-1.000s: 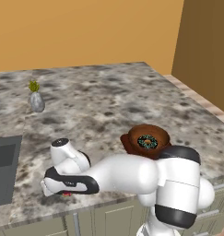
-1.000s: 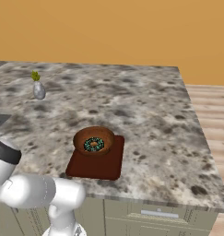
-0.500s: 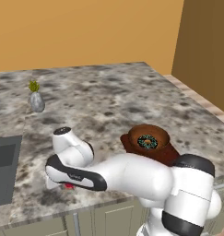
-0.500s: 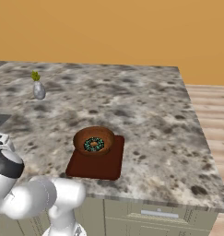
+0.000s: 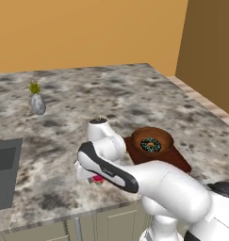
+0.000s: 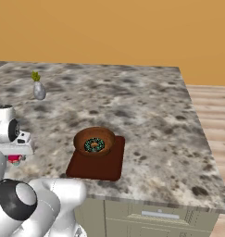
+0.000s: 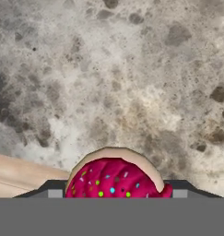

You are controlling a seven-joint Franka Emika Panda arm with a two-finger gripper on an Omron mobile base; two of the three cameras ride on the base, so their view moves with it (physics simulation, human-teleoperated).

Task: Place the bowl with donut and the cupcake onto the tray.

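gripper holds the cupcake near the table front edge, jaws closed on either side of it; bowl with donut sits on the tray

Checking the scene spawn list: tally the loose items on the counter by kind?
Bowl: 1
Donut: 1
Cupcake: 1
Tray: 1
Vase with sprig: 1
Total: 5
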